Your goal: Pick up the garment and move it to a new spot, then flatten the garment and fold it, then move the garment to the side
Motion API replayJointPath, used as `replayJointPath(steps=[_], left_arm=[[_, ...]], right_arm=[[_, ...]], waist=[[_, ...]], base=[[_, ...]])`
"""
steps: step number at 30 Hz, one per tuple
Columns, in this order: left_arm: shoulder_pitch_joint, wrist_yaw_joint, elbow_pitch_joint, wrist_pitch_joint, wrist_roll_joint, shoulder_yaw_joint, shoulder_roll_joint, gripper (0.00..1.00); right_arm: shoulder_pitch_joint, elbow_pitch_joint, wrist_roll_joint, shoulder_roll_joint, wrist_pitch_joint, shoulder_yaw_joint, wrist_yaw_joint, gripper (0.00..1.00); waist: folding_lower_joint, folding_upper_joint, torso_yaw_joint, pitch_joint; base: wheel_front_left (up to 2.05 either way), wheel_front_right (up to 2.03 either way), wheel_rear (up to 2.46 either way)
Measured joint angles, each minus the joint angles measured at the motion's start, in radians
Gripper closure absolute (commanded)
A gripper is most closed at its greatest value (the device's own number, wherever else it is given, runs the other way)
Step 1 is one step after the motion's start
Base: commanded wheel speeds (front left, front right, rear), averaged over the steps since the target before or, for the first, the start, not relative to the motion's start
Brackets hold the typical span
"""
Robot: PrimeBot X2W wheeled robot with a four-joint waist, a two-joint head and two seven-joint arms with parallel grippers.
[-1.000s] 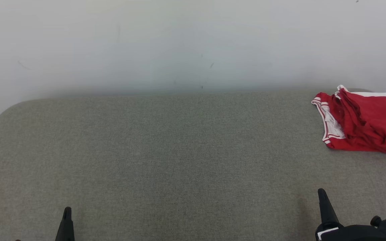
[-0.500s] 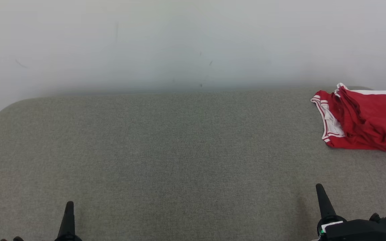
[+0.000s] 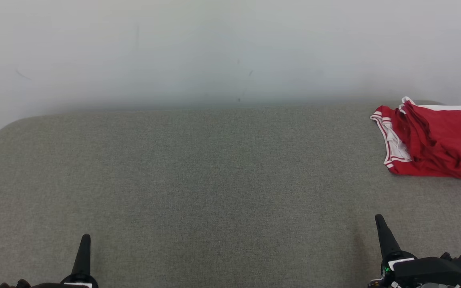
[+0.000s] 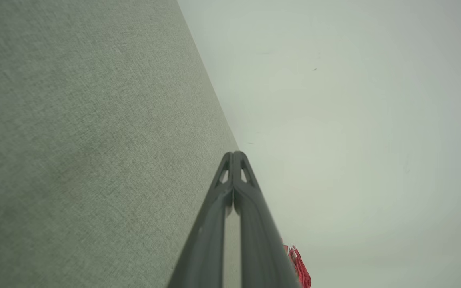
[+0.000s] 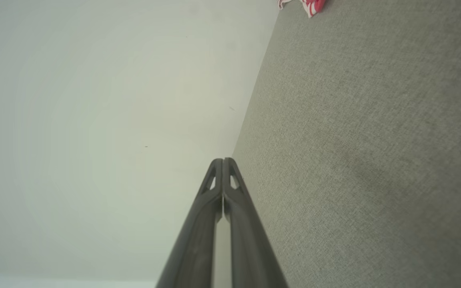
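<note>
Big grey fabric surface [image 3: 214,180] with the red, white-trimmed garment [image 3: 434,144] lying bunched up at its far right corner by the wall [image 3: 214,48]. The left fingers [image 3: 83,252] and right fingers [image 3: 384,236] are pinched together on nothing at the near edge, well apart from it, with the right ones closer.

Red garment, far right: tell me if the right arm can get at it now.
Probably yes. Bare grey surface lies between the right gripper and the garment, nothing blocking; its jaws are shut and must open first.
</note>
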Motion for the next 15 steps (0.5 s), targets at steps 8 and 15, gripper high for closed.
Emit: replayJointPath(steps=[8,15], left_arm=[[-0.012,-0.006,0.002,0.015,-0.062,0.001,-0.002,1.00],[-0.022,-0.007,0.005,0.030,-0.123,0.003,-0.005,1.00]], right_arm=[[-0.013,0.002,0.061,0.002,0.013,-0.002,0.000,1.00],[-0.023,0.005,0.118,0.004,0.029,-0.004,0.000,1.00]], waist=[[0.0000,0.0000,-0.002,0.004],[0.0000,0.0000,-0.004,0.008]], base=[[0.00,0.00,0.00],[0.00,0.00,0.00]])
